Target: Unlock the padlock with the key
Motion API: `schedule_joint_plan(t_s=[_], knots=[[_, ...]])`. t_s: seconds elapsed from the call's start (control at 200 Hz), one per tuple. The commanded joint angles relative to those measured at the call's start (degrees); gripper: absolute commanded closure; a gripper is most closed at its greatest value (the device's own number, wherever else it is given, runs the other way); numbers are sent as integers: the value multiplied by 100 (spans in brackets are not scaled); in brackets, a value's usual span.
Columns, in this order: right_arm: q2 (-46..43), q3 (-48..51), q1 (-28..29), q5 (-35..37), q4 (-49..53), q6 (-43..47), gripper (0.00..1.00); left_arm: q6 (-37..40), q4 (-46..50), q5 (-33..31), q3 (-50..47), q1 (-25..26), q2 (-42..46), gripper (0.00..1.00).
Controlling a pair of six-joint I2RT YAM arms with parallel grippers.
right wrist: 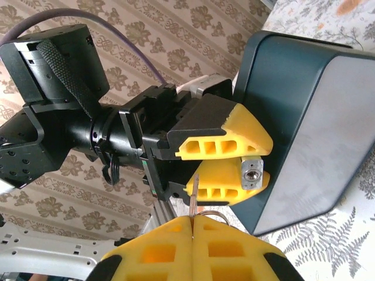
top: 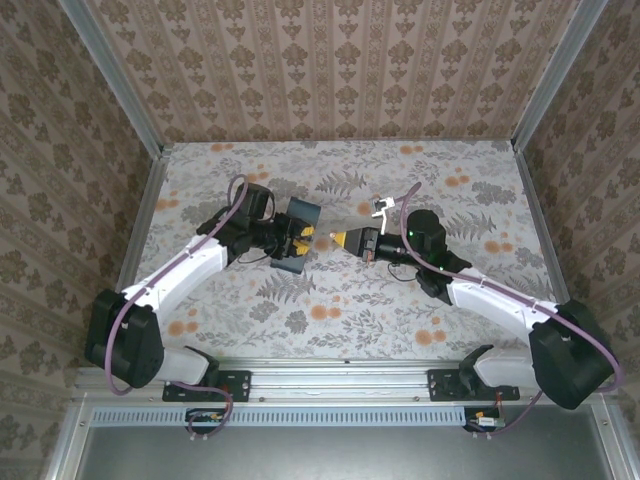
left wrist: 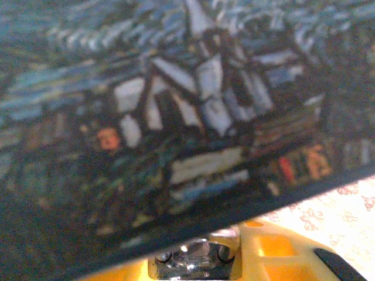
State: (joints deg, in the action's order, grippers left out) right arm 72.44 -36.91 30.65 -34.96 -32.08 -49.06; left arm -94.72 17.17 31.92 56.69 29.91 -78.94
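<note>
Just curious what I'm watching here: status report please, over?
Left tool shut on padlock. Right tool shut on key, key not yet in the lock. Dark box close beside left tool.

Both arms are reaching inward, tips nearly meeting; left gripper is clamping a small grey metal padlock, right gripper a thin metal key.
</note>
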Motion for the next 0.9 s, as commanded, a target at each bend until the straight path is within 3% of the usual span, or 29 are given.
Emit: schedule_joint_plan(t_s=[0.0, 0.125, 0.895], knots=[[67, 163, 11, -44, -705, 180, 100, -291, -584, 306, -52, -41, 186, 91], [26, 117, -5, 43, -292, 458, 100, -323, -579, 333, -87, -45, 254, 91], [555, -27, 33, -214, -871, 669, 100, -337, -305, 181, -100, -47, 581, 92]])
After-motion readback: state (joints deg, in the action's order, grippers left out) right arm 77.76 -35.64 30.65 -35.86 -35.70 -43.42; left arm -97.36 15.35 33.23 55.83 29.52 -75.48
